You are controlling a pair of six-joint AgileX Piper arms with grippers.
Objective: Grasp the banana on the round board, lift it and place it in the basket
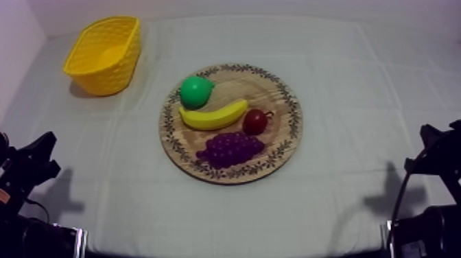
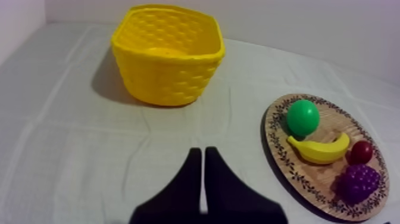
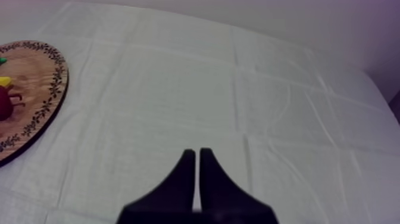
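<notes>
Nearest me, both arms sit parked at the near edge of the table. My left gripper [image 2: 201, 150] has its fingers pressed together into a narrow wedge with nothing between them, and my right gripper [image 3: 197, 151] is clenched on nothing in the same way, over bare cloth [image 1: 357, 75].

Farther in, at the middle of the table, lies the wooden board [image 1: 278, 92]. The grapes [image 1: 232, 149] are at its near side. Behind them the banana [image 1: 213, 115] lies crosswise, with the small red fruit [image 1: 255, 121] just beside its right end and the pear [image 1: 195, 91] touching or almost touching its far left side.

Farthest off, at the far left, stands the yellow basket [image 1: 103, 55], well apart from the board, with nothing visible inside.

By my reading nothing of the task is done: reach, grasp, carry and drop are all left. The left arm looks better placed, since the basket is on its side.
</notes>
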